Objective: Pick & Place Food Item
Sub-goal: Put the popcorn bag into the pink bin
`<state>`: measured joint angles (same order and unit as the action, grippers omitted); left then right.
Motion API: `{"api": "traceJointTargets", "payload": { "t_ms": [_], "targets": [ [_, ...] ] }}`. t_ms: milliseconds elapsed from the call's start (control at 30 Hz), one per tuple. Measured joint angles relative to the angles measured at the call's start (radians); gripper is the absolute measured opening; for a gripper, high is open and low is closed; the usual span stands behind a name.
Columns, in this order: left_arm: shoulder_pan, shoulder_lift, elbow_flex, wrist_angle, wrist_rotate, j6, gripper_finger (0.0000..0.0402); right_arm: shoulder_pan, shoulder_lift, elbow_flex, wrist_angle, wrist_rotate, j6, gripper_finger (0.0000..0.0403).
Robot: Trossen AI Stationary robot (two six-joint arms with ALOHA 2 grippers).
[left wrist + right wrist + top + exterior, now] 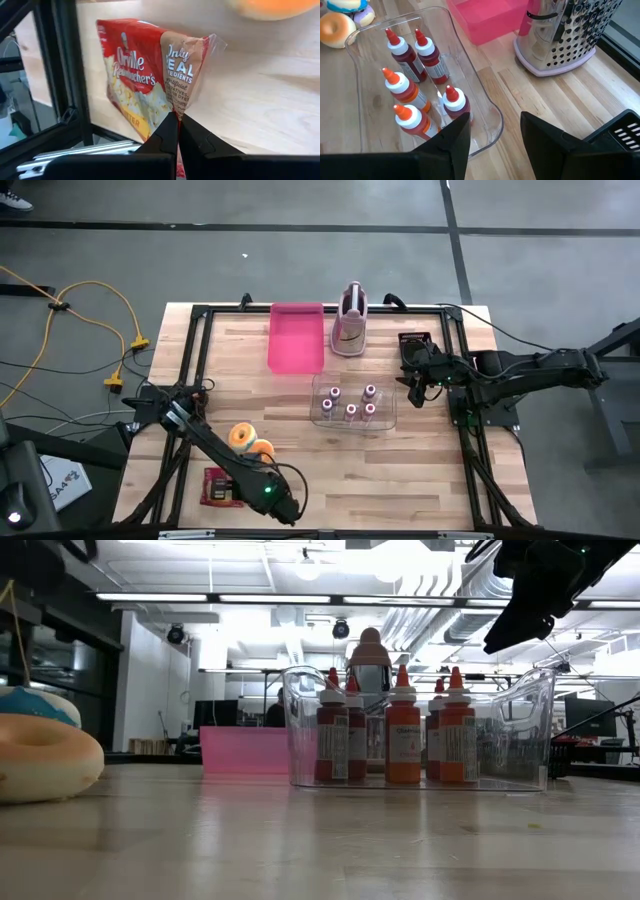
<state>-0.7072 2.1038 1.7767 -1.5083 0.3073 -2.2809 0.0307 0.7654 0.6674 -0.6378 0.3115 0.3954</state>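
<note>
A red and tan popcorn bag [145, 70] in clear wrap is at the table's near left corner [220, 485], beside the black frame rail. My left gripper [177, 125] is shut on it; in the high view the arm's end [280, 502] covers the fingers. My right gripper [495, 135] stands open and empty at the far right [415, 385], above and beside a clear bin of red sauce bottles [352, 402]. My left gripper pinches the bag's tan end [175, 107] at its edge between the two shut fingers. The fingers come steeply from above, on the bag's near side. The bag stands tilted away from the fingers; whether its far end still rests on the table I cannot tell.
Two donuts [248, 440] lie just beyond the bag, also in the low view [40, 755]. A pink tray [296, 337] and a metal grater [348, 320] stand at the far edge. A black frame [185, 360] rims the table. Bare wood lies along the near middle.
</note>
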Motion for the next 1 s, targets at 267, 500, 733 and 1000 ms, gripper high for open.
{"api": "traceJointTargets", "payload": {
  "t_ms": [267, 500, 733, 1000],
  "targets": [
    [-0.068, -0.058, 0.000, -0.019, -0.029, -0.112, 0.0001, 0.000, 0.000, 0.000, 0.000, 0.000, 0.000, 0.0161],
    [-0.128, -0.107, 0.000, -0.025, -0.147, -0.164, 0.0001, 0.000, 0.000, 0.000, 0.000, 0.000, 0.000, 0.0161],
    [-0.168, -0.156, 0.000, -0.021, -0.201, -0.196, 0.0001, 0.000, 0.000, 0.000, 0.000, 0.000, 0.000, 0.0161],
    [-0.173, -0.205, 0.002, 0.007, -0.219, -0.152, 0.0001, 0.000, 0.000, 0.000, 0.000, 0.000, 0.000, 0.0161]
  ]
}}
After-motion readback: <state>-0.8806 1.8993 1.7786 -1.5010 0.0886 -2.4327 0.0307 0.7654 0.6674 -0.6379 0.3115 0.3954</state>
